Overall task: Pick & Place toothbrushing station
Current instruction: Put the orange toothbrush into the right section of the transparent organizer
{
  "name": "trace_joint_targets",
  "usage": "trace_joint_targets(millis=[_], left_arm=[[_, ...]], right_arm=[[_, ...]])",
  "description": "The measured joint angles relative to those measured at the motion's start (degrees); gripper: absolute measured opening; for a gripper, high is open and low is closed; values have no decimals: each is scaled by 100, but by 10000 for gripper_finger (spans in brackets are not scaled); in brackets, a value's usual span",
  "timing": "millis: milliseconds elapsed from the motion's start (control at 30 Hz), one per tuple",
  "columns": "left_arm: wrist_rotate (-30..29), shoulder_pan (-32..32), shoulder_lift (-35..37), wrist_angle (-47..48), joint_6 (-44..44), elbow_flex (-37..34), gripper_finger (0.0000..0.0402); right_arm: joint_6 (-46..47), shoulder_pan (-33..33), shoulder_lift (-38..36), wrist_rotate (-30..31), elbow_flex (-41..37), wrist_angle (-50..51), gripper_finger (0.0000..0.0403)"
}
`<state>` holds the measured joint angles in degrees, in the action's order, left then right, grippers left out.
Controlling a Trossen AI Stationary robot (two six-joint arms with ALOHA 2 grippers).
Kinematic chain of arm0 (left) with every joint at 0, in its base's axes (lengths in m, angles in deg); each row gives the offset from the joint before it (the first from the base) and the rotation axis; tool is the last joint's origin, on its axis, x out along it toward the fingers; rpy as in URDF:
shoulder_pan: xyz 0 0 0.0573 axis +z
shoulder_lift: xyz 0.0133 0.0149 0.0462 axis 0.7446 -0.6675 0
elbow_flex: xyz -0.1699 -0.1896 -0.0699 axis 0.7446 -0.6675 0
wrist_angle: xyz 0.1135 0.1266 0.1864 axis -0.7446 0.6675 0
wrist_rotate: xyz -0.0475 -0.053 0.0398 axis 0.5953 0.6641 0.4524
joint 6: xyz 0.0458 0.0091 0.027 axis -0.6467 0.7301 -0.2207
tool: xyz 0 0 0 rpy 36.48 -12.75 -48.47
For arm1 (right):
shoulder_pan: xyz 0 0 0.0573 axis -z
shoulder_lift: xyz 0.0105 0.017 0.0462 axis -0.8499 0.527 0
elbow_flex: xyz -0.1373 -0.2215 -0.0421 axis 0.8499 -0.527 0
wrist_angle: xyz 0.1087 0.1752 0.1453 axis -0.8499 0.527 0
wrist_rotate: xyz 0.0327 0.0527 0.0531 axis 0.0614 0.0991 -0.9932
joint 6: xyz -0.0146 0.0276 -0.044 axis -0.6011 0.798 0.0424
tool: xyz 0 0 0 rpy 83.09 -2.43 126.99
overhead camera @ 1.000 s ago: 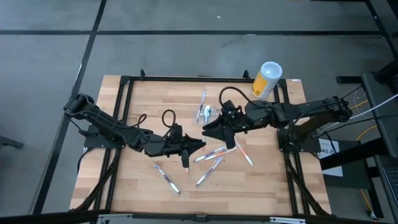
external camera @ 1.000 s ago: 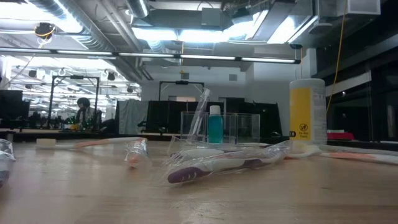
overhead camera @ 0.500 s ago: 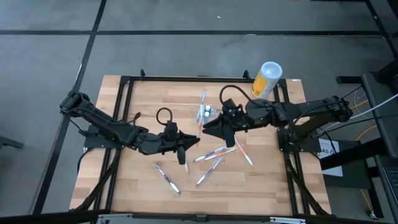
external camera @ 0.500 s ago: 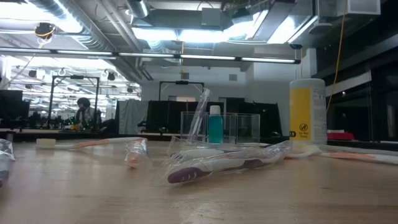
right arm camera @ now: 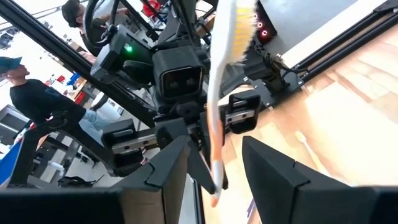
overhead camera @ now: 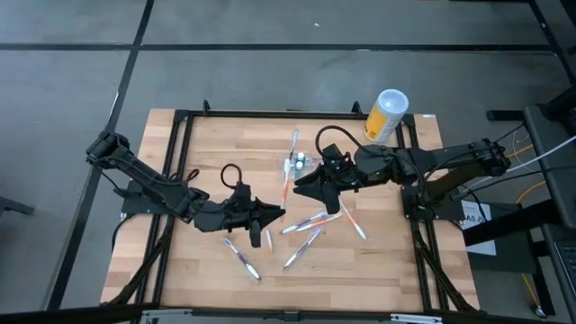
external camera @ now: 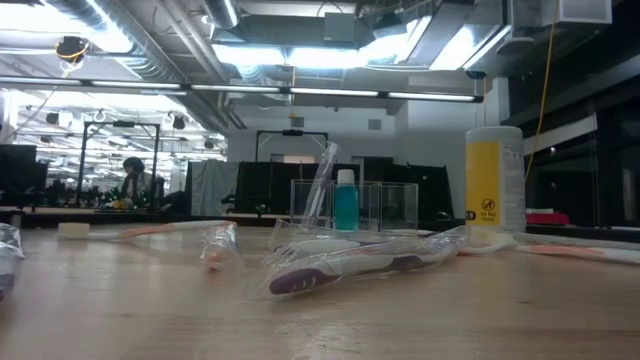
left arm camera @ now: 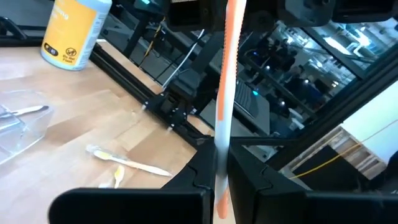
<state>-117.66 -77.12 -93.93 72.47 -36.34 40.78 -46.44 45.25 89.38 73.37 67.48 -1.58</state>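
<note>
The toothbrushing station [overhead camera: 298, 164] is a clear plastic holder standing on the table's far middle. In the low view [external camera: 355, 205] it holds a white-capped teal tube and a leaning toothbrush. Its clear wall also shows in the left wrist view [left arm camera: 18, 127]. My left gripper [overhead camera: 277, 214] is near the table's middle, shut on an orange-and-white toothbrush [left arm camera: 222, 112]. My right gripper [overhead camera: 299, 189] is close by on its far right, beside the station, open and empty. In the right wrist view, that toothbrush [right arm camera: 214, 93] stands just beyond my right gripper's open fingers [right arm camera: 214, 142]. My left gripper pinches the toothbrush's handle [left arm camera: 219, 158] between its two fingers. The fingers come level from the table's left and lie across the brush. The brush stands upright, bristle end [right arm camera: 241, 25] up. Its lower end [right arm camera: 214, 194] reaches below the fingers, clear of the table.
A yellow canister with a white lid [overhead camera: 385, 115] stands at the far right corner. Several loose toothbrushes lie on the near middle [overhead camera: 306, 227], [overhead camera: 243, 256], [overhead camera: 353, 223], one of them wrapped, with a purple head [external camera: 340, 265]. People [right arm camera: 25, 93] show beyond the table.
My left gripper has drawn back toward the table's left edge and a little toward the near edge, away from my right gripper.
</note>
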Motion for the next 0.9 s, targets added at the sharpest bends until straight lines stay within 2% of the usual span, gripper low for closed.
trace_joint_targets(millis=[333,600,900], left_arm=[[344,109,-336,-692,1,2,14],[324,111,-472,-940,48,2,14],[312,111,-472,-1043,48,2,14]], right_arm=[[-100,0,-2,0,-2,-98,158],[-100,0,-2,-3,-2,-113,155],[-182,0,-2,-90,-2,-114,102]])
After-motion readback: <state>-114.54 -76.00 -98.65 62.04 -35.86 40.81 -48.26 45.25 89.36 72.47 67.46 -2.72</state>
